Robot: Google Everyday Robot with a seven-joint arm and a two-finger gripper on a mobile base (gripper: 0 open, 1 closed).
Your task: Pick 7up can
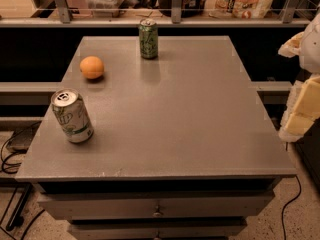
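Note:
The 7up can [72, 116], pale whitish-silver with light green markings and a silver top, stands upright near the front left corner of the grey table [180, 114]. My gripper [304, 104] shows as pale white and yellow parts at the right edge of the view. It hangs just off the table's right side, far from the can and holding nothing that I can see.
A darker green can [148, 39] stands upright at the back middle of the table. An orange [92, 67] lies at the back left, behind the 7up can. A shelf with bags and containers [240, 1] runs behind the table. Cables [10, 159] lie on the floor at left.

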